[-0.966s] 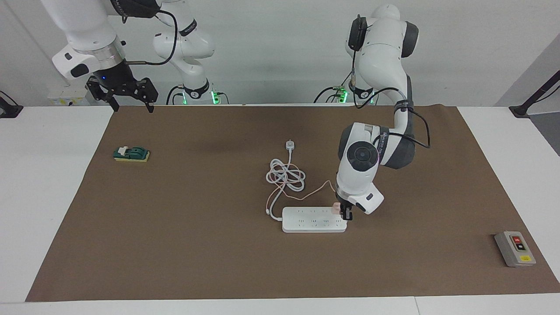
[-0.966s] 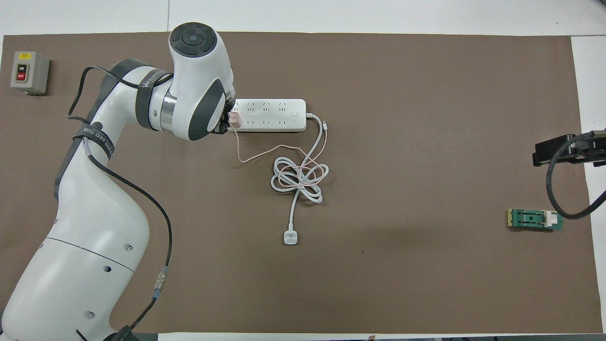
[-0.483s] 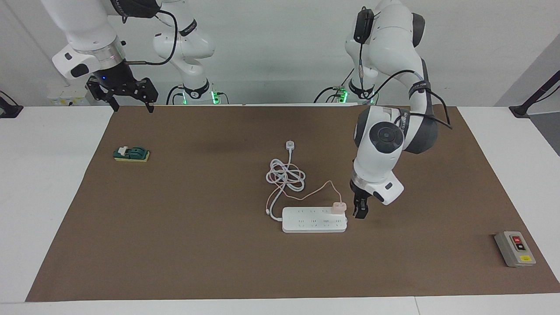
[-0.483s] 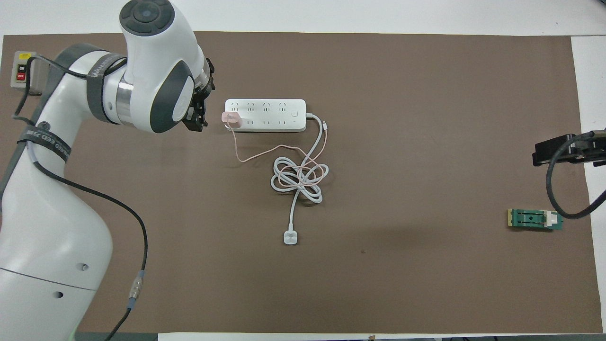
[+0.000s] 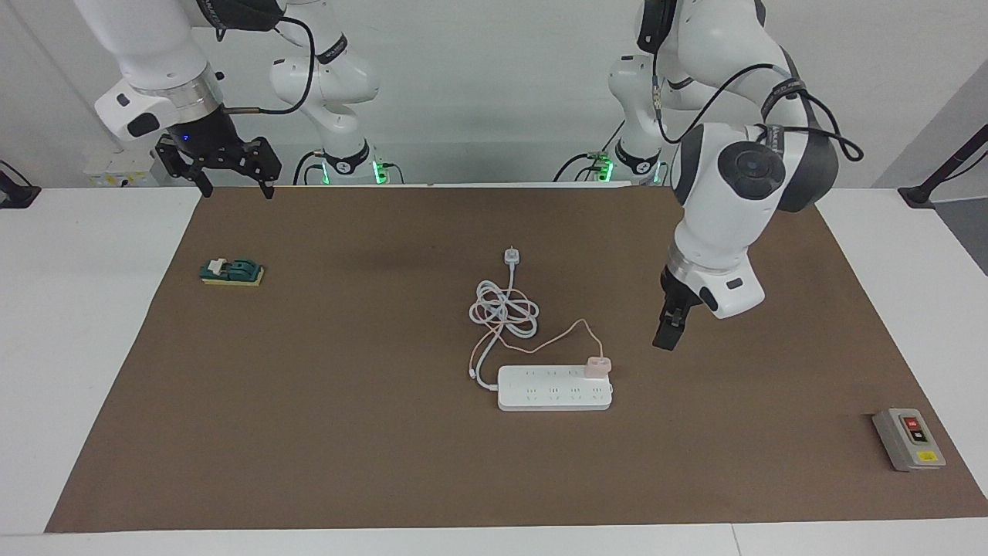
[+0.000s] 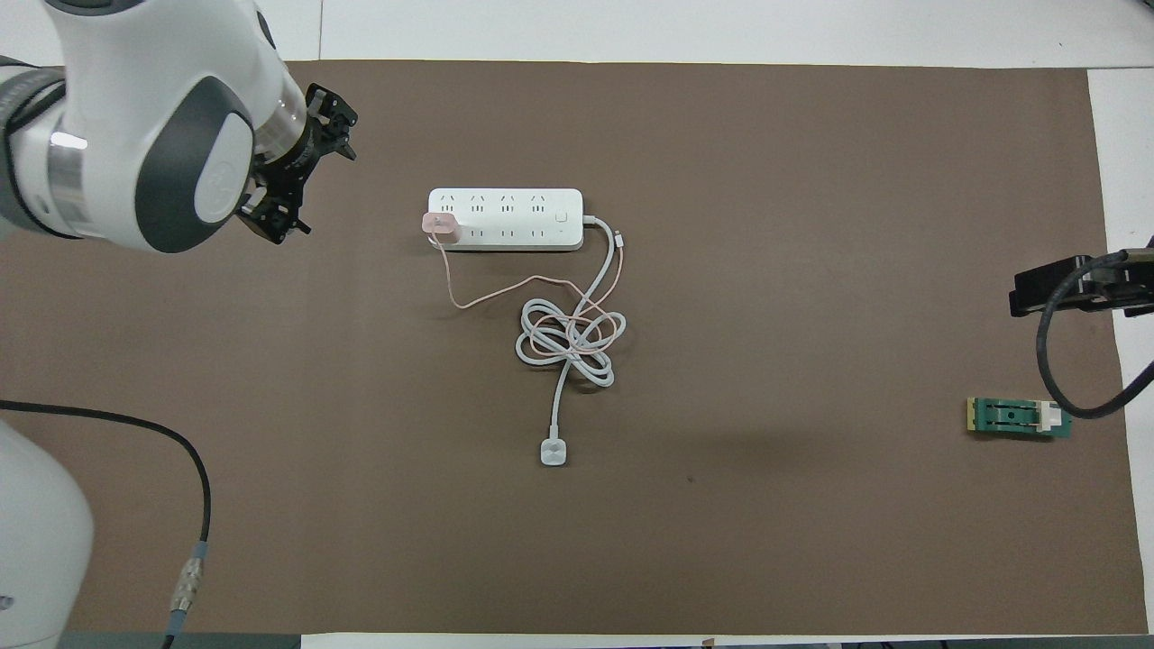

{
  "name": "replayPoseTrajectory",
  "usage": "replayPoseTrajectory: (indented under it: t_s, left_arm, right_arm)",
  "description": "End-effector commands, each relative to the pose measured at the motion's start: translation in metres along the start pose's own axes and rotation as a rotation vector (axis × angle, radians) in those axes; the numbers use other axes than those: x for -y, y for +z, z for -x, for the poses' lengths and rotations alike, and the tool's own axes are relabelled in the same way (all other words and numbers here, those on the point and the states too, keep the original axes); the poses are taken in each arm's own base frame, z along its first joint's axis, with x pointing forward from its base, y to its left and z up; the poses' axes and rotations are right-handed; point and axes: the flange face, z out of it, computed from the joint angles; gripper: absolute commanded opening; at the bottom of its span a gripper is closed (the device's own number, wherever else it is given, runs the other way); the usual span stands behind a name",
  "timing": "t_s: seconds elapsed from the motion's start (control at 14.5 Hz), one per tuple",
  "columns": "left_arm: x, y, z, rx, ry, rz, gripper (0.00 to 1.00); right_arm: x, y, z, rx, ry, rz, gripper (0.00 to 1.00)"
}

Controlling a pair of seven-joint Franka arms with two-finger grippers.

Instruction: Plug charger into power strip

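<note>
Brown mat covers the table point(image 5: 324, 432); power strip point(image 5: 554, 388) lies mid-mat w/ charger point(image 5: 597, 366) seated upright in a socket at its end toward the left arm, pink cable point(image 5: 557, 337) trailing to the cord coil nearer the robots. Left tool point(image 5: 668, 330) hangs over bare mat beside that end, jaws wide, holding nothing. Right tool point(image 5: 228, 174) waits at the mat's edge, jaws wide, empty. Plug looks done, so the step in hand is prob. retreat: lift straight & clear, don't snag the cable or nudge the strip; check the charger sits flush.
</note>
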Motion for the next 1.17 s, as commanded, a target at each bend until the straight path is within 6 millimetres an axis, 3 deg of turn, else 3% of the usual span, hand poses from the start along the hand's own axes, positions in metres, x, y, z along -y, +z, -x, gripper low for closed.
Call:
replayPoseTrajectory:
  t_s: [0.0, 0.21, 0.41, 0.48, 0.69, 1.1]
  left_arm:
    - [0.052, -0.044, -0.043, 0.028, 0.170, -0.013, 1.00]
    - [0.105, -0.073, -0.086, 0.043, 0.341, -0.012, 1.00]
    - [0.167, -0.083, -0.113, 0.086, 0.526, -0.026, 1.00]
    - [0.195, -0.086, -0.111, 0.088, 0.582, -0.015, 1.00]
    - [0.233, -0.080, -0.090, 0.101, 0.655, -0.013, 1.00]
    - [0.275, -0.103, -0.083, 0.113, 0.765, 0.001, 0.99]
  right_arm:
    - [0.002, -0.004, 0.004, -0.015, 0.003, -0.017, 1.00]
    - [0.002, -0.003, 0.004, -0.014, 0.003, -0.017, 1.00]
    - [0.002, -0.003, 0.004, -0.014, 0.003, -0.017, 1.00]
    - [0.002, -0.003, 0.004, -0.014, 0.005, -0.017, 1.00]
    - [0.002, -0.003, 0.004, -0.014, 0.003, -0.017, 1.00]
    - [0.007, -0.003, 0.004, -0.014, -0.005, -0.016, 1.00]
